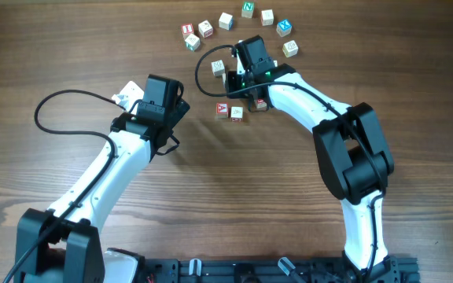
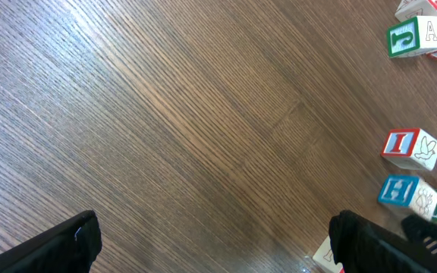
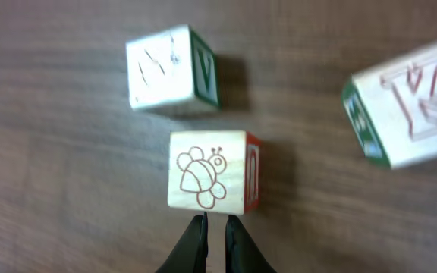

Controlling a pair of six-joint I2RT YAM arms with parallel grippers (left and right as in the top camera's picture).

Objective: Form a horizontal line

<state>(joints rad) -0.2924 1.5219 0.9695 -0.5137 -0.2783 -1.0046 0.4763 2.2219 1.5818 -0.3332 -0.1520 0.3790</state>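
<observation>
Three small pale cubes with red printing lie mid-table in the overhead view: a red "A"-like cube (image 1: pixel 222 109), a mostly plain cube (image 1: pixel 237 113) just beside it, and a third cube (image 1: pixel 259 104) partly under my right gripper (image 1: pixel 252 91). In the right wrist view the fingers (image 3: pixel 216 224) are shut, their tips right at the near edge of a cube with a red bee drawing (image 3: pixel 207 171). I cannot read an "M". My left gripper (image 1: pixel 178 108) is wide open and empty (image 2: pixel 218 254), off to the left of the cubes.
Several other cubes form an arc at the back, including a green "N" (image 1: pixel 248 9) and a blue one (image 1: pixel 284 27). A green "V" cube (image 3: pixel 171 68) and a "K" cube (image 3: pixel 404 102) lie near the bee cube. A red "I" cube (image 2: pixel 404 145) shows at right.
</observation>
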